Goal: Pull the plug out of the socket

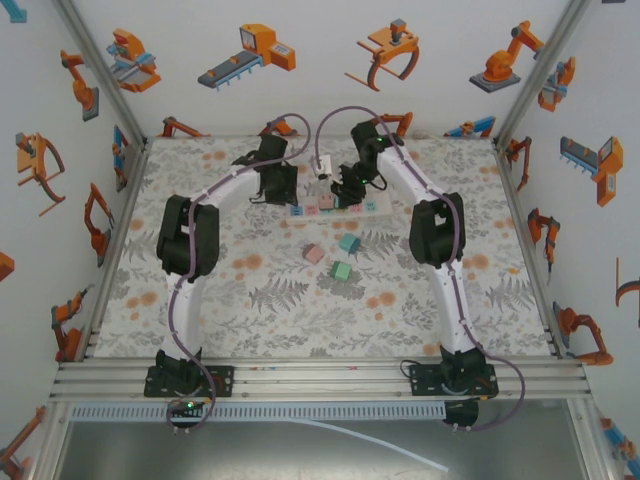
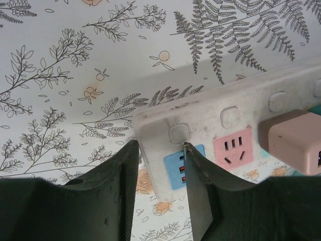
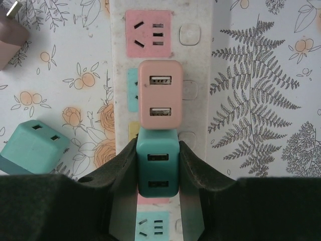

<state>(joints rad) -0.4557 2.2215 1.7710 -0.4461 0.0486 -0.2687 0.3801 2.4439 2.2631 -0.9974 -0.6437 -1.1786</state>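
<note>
Right gripper (image 3: 158, 146) is clamped on the teal plug (image 3: 158, 173), which is seated in the socket (image 3: 198, 65) hard against the pink plug (image 3: 156, 95); I'd pull straight off the face, no twist, so the neighbour isn't dragged. Left gripper (image 2: 160, 150) sits narrow about the socket's end, can't tell if it bites; I want it pinning. Fern-print bench (image 1: 300, 320), loose plugs (image 1: 343, 270) nearby, robot-print walls (image 1: 250, 60) close in

**Bright, Soft Light**

The light is bright and even and seems to come from above. In the left wrist view a pale grey shadow lies on the counter (image 2: 75, 75) beside the socket (image 2: 241, 108). The green plug (image 3: 157, 168) looks sharp. The dark fingers (image 3: 125, 173) of the right tool (image 3: 158, 144), close to the camera, look a little fuzzy.
</note>
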